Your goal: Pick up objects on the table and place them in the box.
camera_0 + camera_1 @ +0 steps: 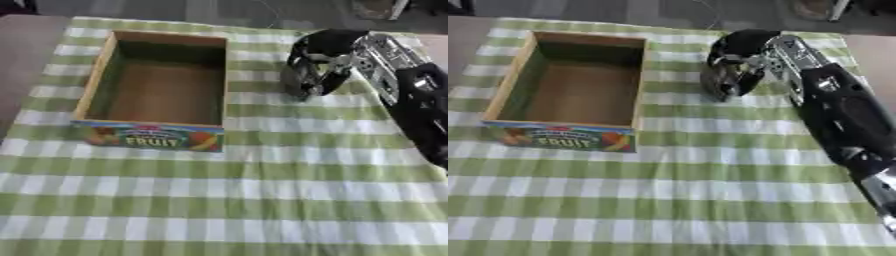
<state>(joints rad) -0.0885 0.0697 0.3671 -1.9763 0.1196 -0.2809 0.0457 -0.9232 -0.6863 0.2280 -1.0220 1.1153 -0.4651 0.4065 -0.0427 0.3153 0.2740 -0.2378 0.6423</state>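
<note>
Box [156, 90] sits open and looks empty, "FRUIT" panel facing the robot, long axis running away from it. Right hand [732, 67] is just right of the box, fingers curled down at the checked table [262, 200]; can't tell if they're holding anything. No loose object visible. Left hand not in view, so right is nearer.

One box [157, 135], one checked cloth [262, 200], and one robot hand [732, 70] show.

box [98, 75] walls obstruct left | cloth [227, 200] in front open
</note>
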